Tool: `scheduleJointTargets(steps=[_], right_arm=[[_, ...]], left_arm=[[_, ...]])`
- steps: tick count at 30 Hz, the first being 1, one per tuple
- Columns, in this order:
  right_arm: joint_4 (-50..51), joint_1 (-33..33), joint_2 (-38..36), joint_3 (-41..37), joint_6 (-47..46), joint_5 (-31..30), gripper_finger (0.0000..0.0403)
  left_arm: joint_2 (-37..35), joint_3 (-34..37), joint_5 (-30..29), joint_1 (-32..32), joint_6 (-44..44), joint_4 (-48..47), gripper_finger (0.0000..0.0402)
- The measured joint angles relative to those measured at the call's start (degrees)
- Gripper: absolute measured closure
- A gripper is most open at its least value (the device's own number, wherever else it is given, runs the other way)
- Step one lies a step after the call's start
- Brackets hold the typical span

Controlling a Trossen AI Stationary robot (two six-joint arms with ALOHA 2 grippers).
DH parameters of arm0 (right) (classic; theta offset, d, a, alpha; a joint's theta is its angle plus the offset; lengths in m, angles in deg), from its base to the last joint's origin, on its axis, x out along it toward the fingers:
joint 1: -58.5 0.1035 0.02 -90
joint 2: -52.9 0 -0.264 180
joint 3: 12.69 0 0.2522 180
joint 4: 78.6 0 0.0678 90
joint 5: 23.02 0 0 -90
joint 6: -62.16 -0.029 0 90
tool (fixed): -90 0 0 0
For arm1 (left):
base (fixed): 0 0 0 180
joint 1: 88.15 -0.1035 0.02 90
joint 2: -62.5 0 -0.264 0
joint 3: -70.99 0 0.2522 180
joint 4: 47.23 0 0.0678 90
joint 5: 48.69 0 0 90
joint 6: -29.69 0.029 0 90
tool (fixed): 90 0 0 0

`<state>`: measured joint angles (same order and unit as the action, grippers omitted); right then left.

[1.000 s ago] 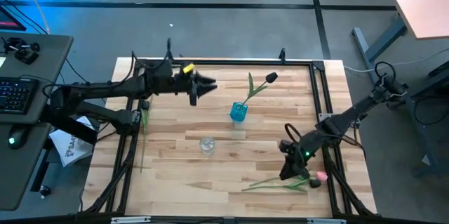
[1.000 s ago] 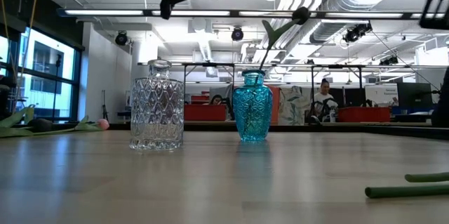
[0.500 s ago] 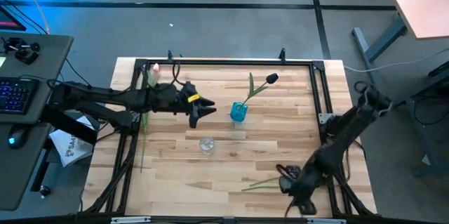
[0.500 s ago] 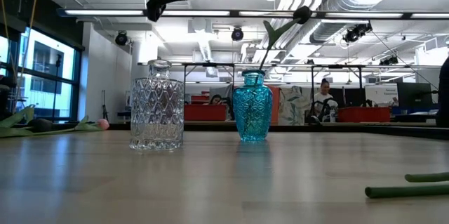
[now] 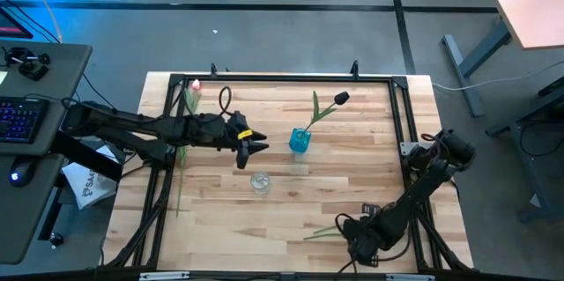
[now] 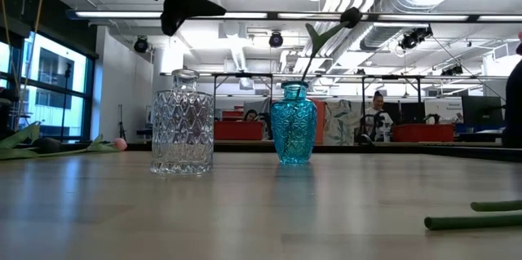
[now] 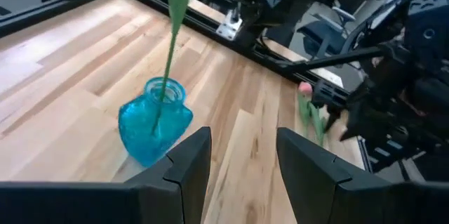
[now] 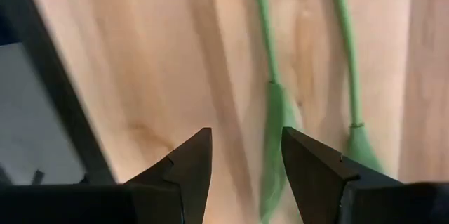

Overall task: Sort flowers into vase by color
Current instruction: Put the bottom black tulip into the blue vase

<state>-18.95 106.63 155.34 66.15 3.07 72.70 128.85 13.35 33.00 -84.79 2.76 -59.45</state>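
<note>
- Right hand is down low at the near right corner of the tabletop, fingers spread with nothing between them, hanging right over two green stems lying side by side on the wood.
- From above, that arm is folded over those flowers, so their heads are hidden and I can't tell their color from here.
- Left hand is also spread and empty, hovering mid-table just beside the blue vase, above the clear glass vase.
- The blue vase already has one dark-headed tulip in it, leaning toward the far edge.
- A pink tulip lies along the left edge of the tabletop, head at the far corner. There seems to be another flower next to it, hard to make out.
- My read: the current step is the right hand picking one stem off the wood.
- To do it well I'd center over just ONE stem. They're close together, so a sloppy close could catch both or flick the second away.
- I'd come straight down, fingers either side of the stem, and pinch the bare stalk rather than the leaf, since the leaf will probably bend and slip.
- Thin stems are floppy, so lift slowly and grab nearer the head if it's going upright into a narrow vase neck.
- Check head color before choosing a vase: dark goes with the blue one.
</note>
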Motion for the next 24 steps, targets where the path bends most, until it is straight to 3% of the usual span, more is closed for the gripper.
scheduleJointTargets(steps=[5,17,19,23,24], right_arm=[[0.2,-0.9,-0.1,0.0,1.3,-0.3,0.0238],[-1.1,0.3,6.2,0.2,2.6,-3.8,0.0240],[-1.5,0.3,6.6,0.2,4.2,-3.1,0.0261],[-0.8,0.2,5.1,0.7,8.2,-1.1,0.0374],[0.6,0.3,4.4,1.1,9.0,-1.2,0.0386]], left_arm=[[0.0,0.0,-0.4,3.1,0.1,0.0,0.0250],[3.8,-0.1,-11.2,11.2,-6.3,1.0,0.0250],[5.0,0.0,-12.4,12.3,-7.5,3.5,0.0250],[6.0,0.0,-12.0,13.5,-8.5,11.5,0.0250],[5.8,0.0,-11.6,13.7,-7.9,13.7,0.0250]])
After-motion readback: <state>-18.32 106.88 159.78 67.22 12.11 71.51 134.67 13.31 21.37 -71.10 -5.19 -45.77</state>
